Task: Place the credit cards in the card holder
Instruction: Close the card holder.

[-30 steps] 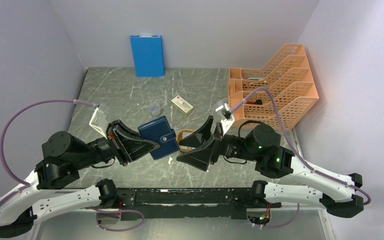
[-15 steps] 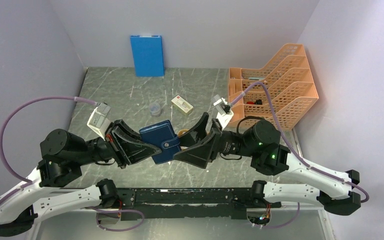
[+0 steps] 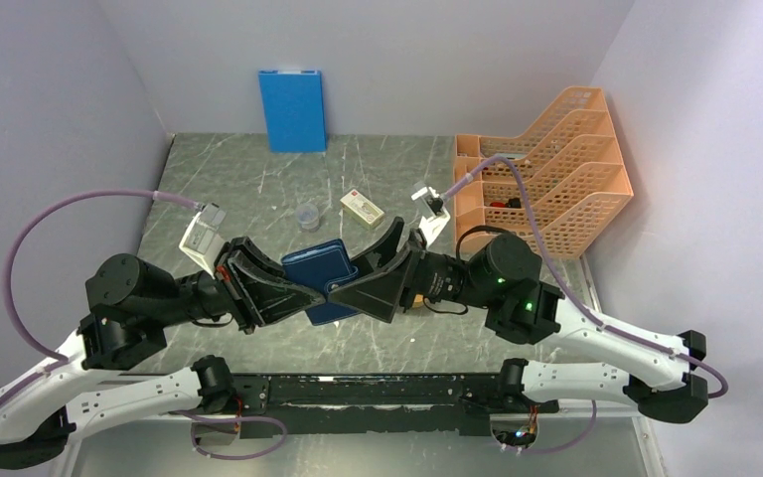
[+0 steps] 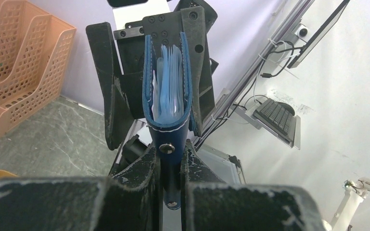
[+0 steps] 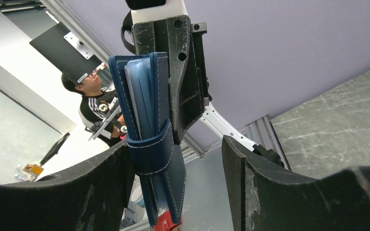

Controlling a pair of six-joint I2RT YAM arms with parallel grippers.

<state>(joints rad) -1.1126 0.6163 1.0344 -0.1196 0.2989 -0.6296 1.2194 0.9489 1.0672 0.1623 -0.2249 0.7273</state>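
Left gripper [image 4: 173, 161]: clamped tight on one edge of the card holder [image 4: 170, 134], at its snap stud; the holder is carried clear of the table [image 3: 228, 179]. At the holder's far edge the covers are slightly parted. Pale blue and whitish leaves [image 4: 167, 82] are seen inside, but whether these are the credit cards or only sleeves cannot be told. Right gripper [image 5: 176, 149]: presented from the opposite side, jaws spread wide and straddling the holder; one finger is laid against a cover, the other is kept apart. Beyond both grippers, on the table: small clear cup [image 3: 307, 217] and cream box with red mark [image 3: 363, 209], near one another. Farther beyond: blue folder [image 3: 293, 109], stood upright against the wall. Behind the right gripper: orange tiered tray [image 3: 546, 169].
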